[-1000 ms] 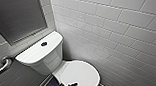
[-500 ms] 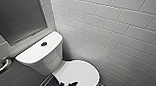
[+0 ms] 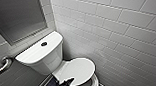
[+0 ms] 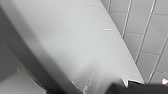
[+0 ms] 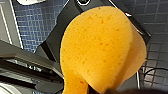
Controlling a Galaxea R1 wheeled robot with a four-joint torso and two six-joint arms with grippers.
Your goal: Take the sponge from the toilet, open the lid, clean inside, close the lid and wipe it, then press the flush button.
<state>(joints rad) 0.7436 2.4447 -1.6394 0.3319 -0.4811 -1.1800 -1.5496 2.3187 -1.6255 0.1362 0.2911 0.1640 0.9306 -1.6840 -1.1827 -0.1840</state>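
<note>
The white toilet (image 3: 44,59) stands in the corner, with the round dark flush button (image 3: 44,44) in the middle of the flat tank top. The oval lid (image 3: 78,69) lies over the bowl, seemingly tilted up a little, and the bowl's rim (image 3: 95,83) shows below its front. My left gripper (image 3: 65,84) is a dark shape at the lid's near edge, open; in the left wrist view the lid (image 4: 82,47) is very close. In the right wrist view the orange-yellow sponge (image 5: 100,50) is squeezed in my right gripper, over the floor.
White tiled walls (image 3: 118,37) close in on the right and behind the tank. A framed panel (image 3: 15,18) hangs above the tank and a metal grab bar (image 3: 2,65) is at the left. Blue mosaic floor (image 5: 37,22) lies under my right arm.
</note>
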